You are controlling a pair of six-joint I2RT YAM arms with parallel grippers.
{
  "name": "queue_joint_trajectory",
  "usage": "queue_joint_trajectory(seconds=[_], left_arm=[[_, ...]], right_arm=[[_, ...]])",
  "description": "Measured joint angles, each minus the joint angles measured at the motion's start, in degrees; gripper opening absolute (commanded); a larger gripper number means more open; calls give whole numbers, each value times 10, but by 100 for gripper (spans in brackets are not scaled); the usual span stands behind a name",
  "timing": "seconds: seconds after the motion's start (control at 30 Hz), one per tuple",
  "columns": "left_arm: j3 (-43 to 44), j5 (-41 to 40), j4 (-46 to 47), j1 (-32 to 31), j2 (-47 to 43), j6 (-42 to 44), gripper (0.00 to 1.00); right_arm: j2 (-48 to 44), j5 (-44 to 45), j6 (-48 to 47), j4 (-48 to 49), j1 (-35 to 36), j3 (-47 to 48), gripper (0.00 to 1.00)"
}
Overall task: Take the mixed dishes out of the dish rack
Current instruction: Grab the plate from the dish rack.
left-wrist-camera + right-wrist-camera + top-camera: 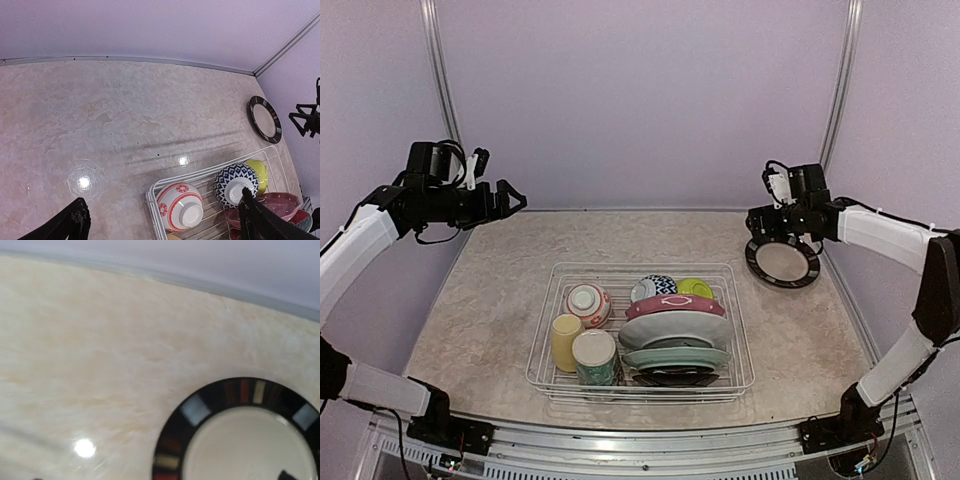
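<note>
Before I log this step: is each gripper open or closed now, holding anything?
Left gripper: open, empty.
Right gripper: open, empty, near black-rimmed plate.

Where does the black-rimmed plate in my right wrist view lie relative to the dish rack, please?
Observer: The black-rimmed plate lies flat on the table, apart from the dish rack, beyond its far right corner.
Operator: Thank you. Is the right gripper holding it?
Observer: No; the right gripper hovers by the plate's far left rim, with its jaws open.
Operator: And what is in the rack?
Observer: A yellow mug, a floral cup, a red-patterned bowl, a black-and-white bowl, a lime-green bowl and a row of plates.
</note>
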Motion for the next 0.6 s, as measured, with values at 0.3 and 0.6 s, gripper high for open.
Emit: queue_joint_trajectory(seconds=[0.3, 0.6], left_arm=[[0, 2, -1, 0, 0, -2, 99], [0, 2, -2, 0, 0, -2, 99]], right_arm=[[-288, -77, 32, 54, 0, -173, 100], [-319, -265, -45, -52, 7, -144, 99]])
